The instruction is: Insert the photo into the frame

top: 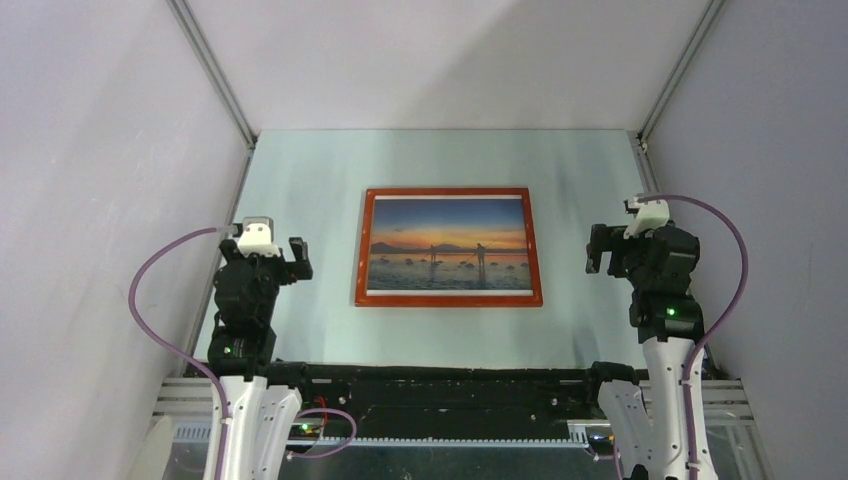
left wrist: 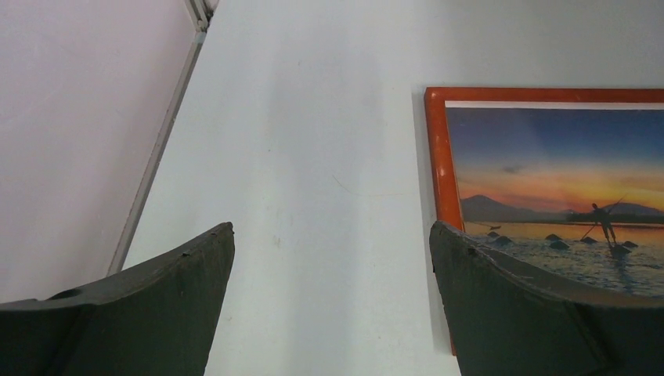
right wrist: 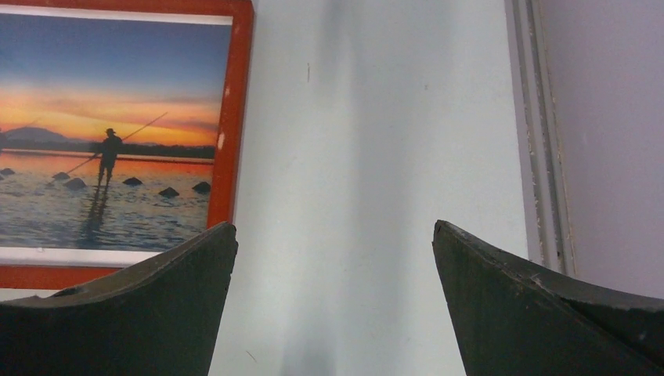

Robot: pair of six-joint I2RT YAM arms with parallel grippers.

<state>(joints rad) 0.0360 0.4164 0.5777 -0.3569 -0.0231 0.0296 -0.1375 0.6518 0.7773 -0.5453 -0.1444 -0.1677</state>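
1. Frame (top: 362,247): thin orange-red wooden rectangle lying flat at the middle of the desk (top: 300,180), long sides running left to right, square to the desk's edges.
2. Photo (top: 449,245): sunset print with an orange sky, blue water and dark silhouettes of a standing figure with a pole and low rocks. It sits inside the frame, image side up, a thin white border showing along the top and bottom.
3. Left fingers (left wrist: 156,305): spread wide, holding nothing, with bare desk between them. In the left wrist view, the frame's near left edge and corner run behind the finger nearer the frame.
4. Right fingers (right wrist: 532,313): spread wide, holding nothing, with bare desk between them. In the right wrist view, the frame's right edge and lower corner run behind the finger nearer the frame.
5. Left arm (top: 245,300): folded up at the desk's left side, clear of the frame.
6. Right arm (top: 665,290): folded up at the desk's right side, clear of the frame.
7. Cables (top: 150,270): purple, one looping out from each arm.
8. Walls (top: 100,150): pale panels enclosing the desk on three sides.
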